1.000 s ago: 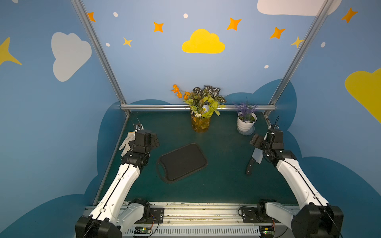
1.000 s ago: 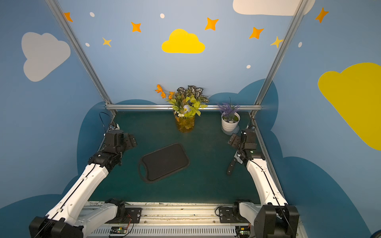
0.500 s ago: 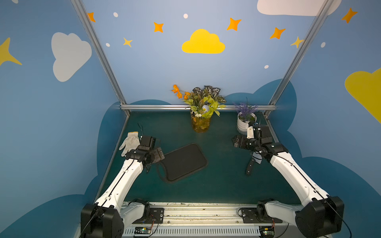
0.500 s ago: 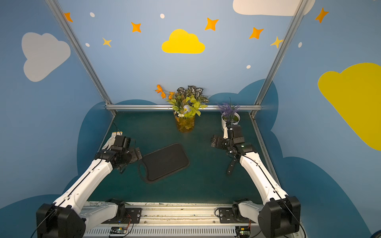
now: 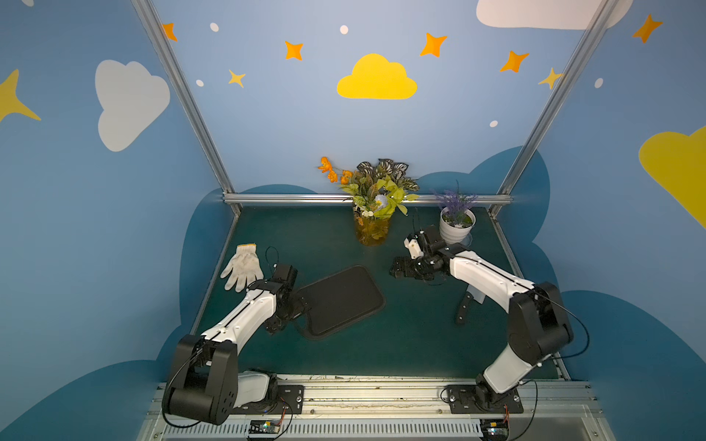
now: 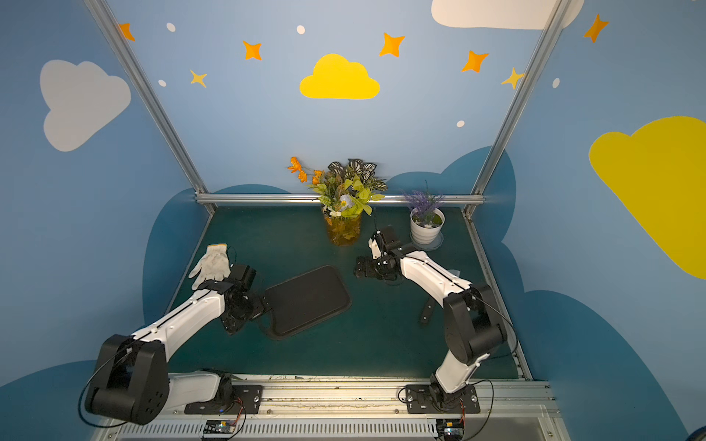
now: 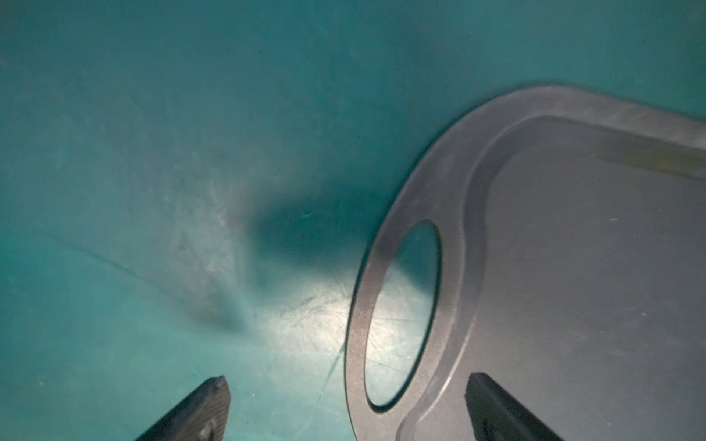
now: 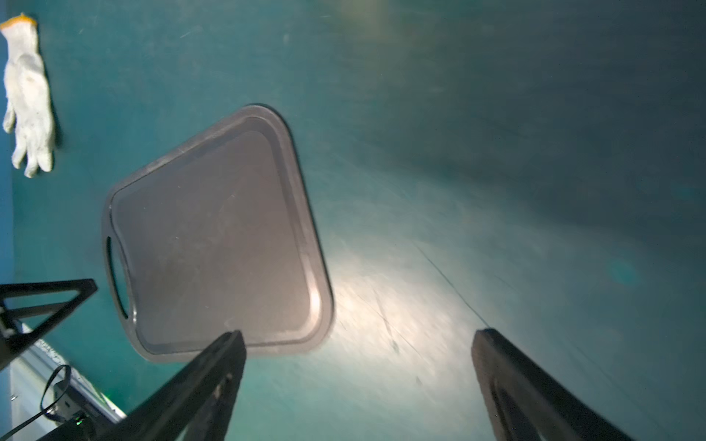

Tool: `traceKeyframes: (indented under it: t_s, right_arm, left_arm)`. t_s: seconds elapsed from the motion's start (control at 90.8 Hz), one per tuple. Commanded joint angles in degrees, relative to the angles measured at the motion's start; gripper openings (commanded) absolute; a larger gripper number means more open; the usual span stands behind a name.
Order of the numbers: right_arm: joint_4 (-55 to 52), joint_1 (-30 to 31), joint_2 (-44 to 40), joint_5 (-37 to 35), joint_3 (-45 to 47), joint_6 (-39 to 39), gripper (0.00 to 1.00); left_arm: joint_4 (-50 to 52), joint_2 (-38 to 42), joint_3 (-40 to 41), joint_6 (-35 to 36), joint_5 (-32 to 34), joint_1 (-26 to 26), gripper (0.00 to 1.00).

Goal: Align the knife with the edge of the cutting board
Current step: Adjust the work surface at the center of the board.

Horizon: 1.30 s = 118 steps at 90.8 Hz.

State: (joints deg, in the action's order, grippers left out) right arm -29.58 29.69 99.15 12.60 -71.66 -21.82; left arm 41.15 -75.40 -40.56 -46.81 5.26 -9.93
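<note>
Two arms reach over the green mat, and neither holds anything. The cutting board lies flat near the middle of the mat, turned at a slant, with its handle slot towards the left arm; both top views show it. The left gripper sits over that slotted end with its fingers spread wide: in the left wrist view one fingertip is above bare mat and the other above the board's surface, with the slot between them. Whether either fingertip touches the board cannot be told. The right gripper hovers over bare mat between the board's far corner and the flower vase, its fingers released and wide apart with only mat between them. The knife lies on the mat well apart from the board, on the right side, its blade partly hidden beneath the right forearm and its black handle pointing towards the front rail. A white glove lies at the mat's left edge, beside the left wrist. A potted lavender stands in the far right corner.
</note>
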Motion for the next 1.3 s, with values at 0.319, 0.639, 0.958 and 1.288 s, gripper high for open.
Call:
traceKeyframes:
  t_s: [0.319,0.639,0.958,1.288]
  right_arm:
    - [0.9,10.3,15.7,0.3,-9.2,-0.8,0.98]
    - [4.4,11.7,13.9,-1.2,-3.0,-3.1,0.98]
    - [7.2,13.6,8.6,-5.8,6.0,-7.7,0.97]
    - [7.2,14.9,1.8,-12.4,13.0,-11.7,0.98]
  left_arm:
    - [-5.9,-7.9,-1.0,0.0,-5.1,-2.3,1.0]
    - [-5.9,-13.7,-5.2,0.8,-2.8,-6.5,1.0]
    - [-6.1,-19.9,-9.7,2.4,-2.4,-11.5,1.0]
    - [-5.9,-26.0,-17.6,4.1,-1.6,-18.4,1.0]
